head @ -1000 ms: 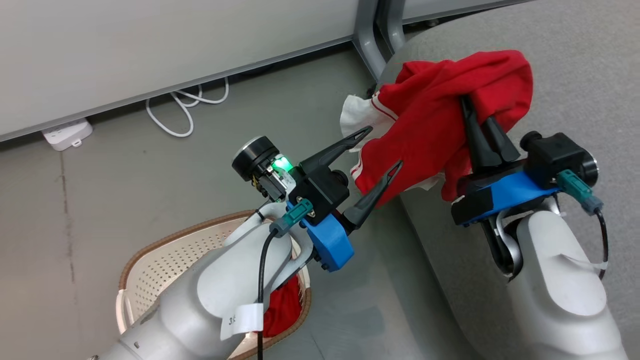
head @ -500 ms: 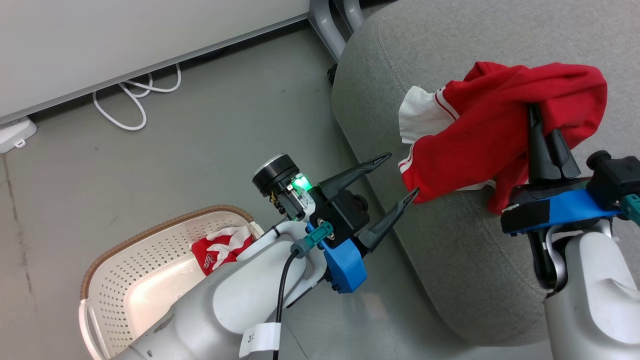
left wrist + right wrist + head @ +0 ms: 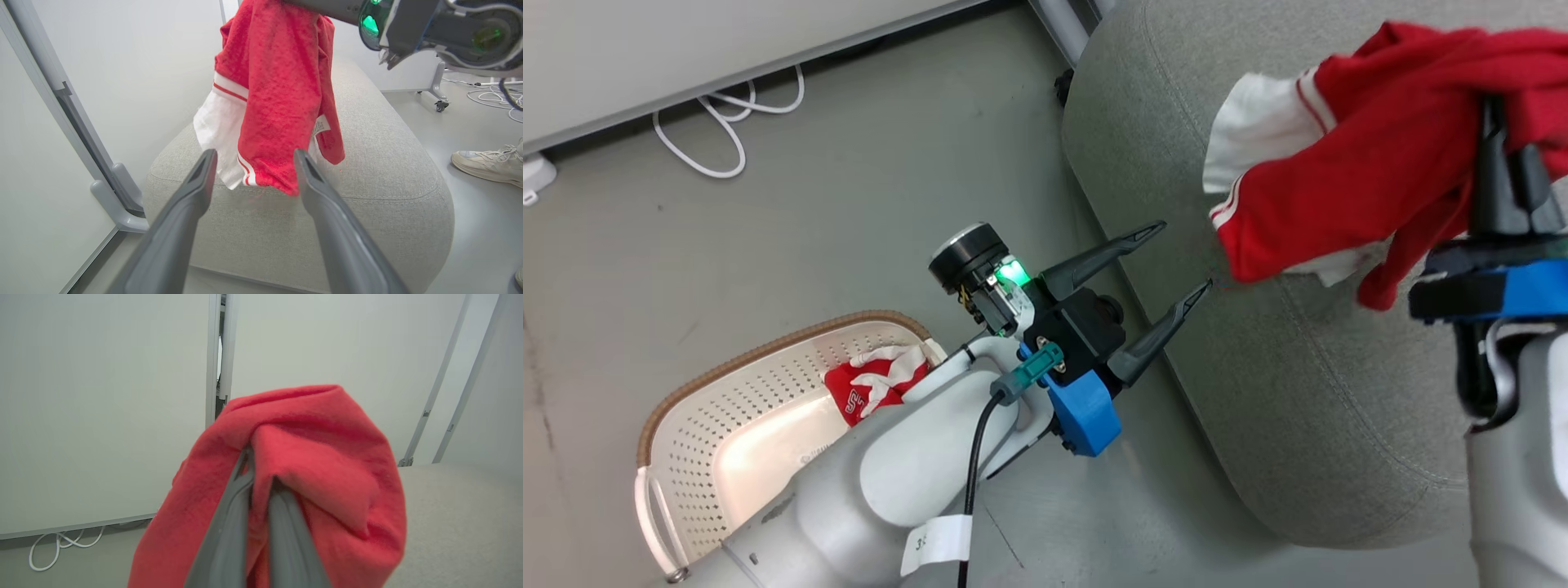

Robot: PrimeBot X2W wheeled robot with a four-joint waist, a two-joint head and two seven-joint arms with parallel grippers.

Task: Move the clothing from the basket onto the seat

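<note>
The right gripper point(image 3: 1507, 131), its two long dark fingers pressed together, clamped a bright red fabric garment with white trim point(image 3: 1372, 188), which hung in folds over the rounded end of the large grey fabric-upholstered seat point(image 3: 1258, 367). Its white-striped hem dangled right at the seat's top edge, though contact could not be judged. The left gripper point(image 3: 1186, 255) stood spread wide and empty beside the seat's side, its tips pointing at the hanging cloth without touching it. Behind the left forearm, on the grey floor point(image 3: 849, 212), lay the oval cream-white perforated plastic basket with a brown woven-look rim point(image 3: 727, 392), and a second red garment with white lettering point(image 3: 874, 388) sat bunched against its far wall. A looped white cable point(image 3: 711, 155) lay along the pale wall panel, and a person's light sneaker point(image 3: 486, 163) rested on the floor beyond the seat.
</note>
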